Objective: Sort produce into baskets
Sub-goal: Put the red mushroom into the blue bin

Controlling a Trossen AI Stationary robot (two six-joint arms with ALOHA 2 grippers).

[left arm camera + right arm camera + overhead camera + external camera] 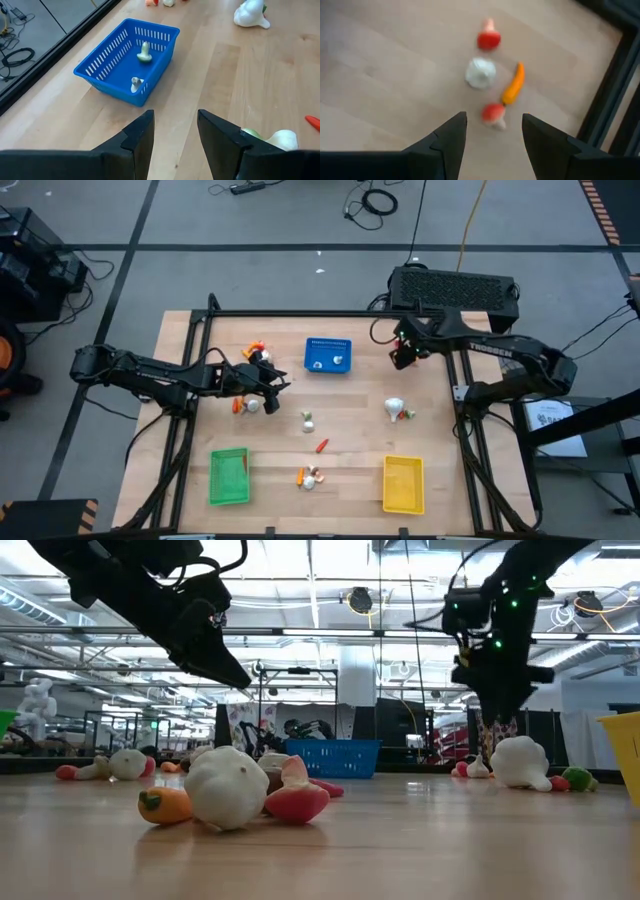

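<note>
Three baskets stand on the wooden table: a blue one (327, 355) at the far middle, a green one (229, 477) near left and a yellow one (403, 484) near right. Toy produce lies scattered between them; two small pieces (144, 54) rest inside the blue basket (127, 60). My left gripper (270, 380) hovers open left of the blue basket, above bare table. My right gripper (403, 350) hangs open right of the blue basket, pointing steeply down. Below it (494, 135) lie a white bulb (480, 73), an orange stick (514, 84) and two red-capped pieces.
A large white bulb (397, 410) lies on the right half of the table. A red stick (321, 445) and a small group (310, 477) lie near the middle front. Black frame rails (300, 314) run along the table's far and side edges.
</note>
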